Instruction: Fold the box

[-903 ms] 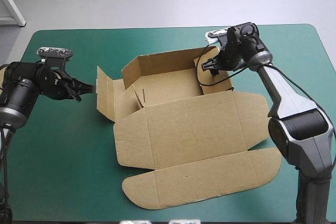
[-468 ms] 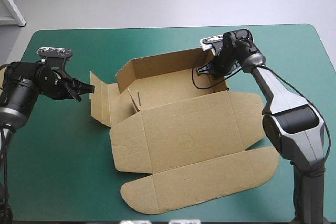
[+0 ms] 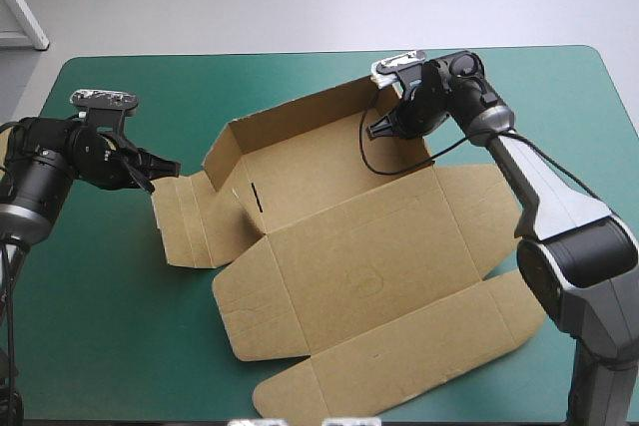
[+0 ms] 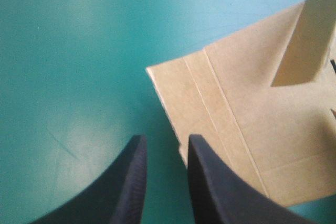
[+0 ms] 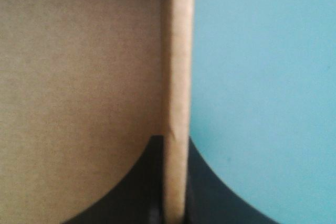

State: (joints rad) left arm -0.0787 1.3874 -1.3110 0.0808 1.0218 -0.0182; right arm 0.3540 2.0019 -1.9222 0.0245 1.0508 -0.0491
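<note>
The brown box (image 3: 349, 246) lies in the middle of the teal-green cover. Its back wall (image 3: 300, 122) stands raised, while its lid panels lie flat toward the front. My right gripper (image 3: 377, 130) is at the box's right side wall, shut on the board. In the right wrist view the board's edge (image 5: 177, 77) runs straight up between the black fingers of the right gripper (image 5: 173, 142). My left gripper (image 3: 172, 168) hovers just off the box's left flap (image 3: 185, 221). Here the left gripper (image 4: 165, 142) has its fingers a little apart with nothing between them, and the flap's corner (image 4: 173, 85) lies just ahead.
The rounded lid flap (image 3: 399, 371) reaches close to the table's front edge. The table's far edge (image 3: 300, 52) runs a short way behind the right gripper. Teal-green cover (image 3: 100, 326) shows in front of the left arm.
The right gripper has shut on the box's right side wall and moved a little to the left. The box has turned and its left flap has dropped flatter. The left arm has stayed put.
</note>
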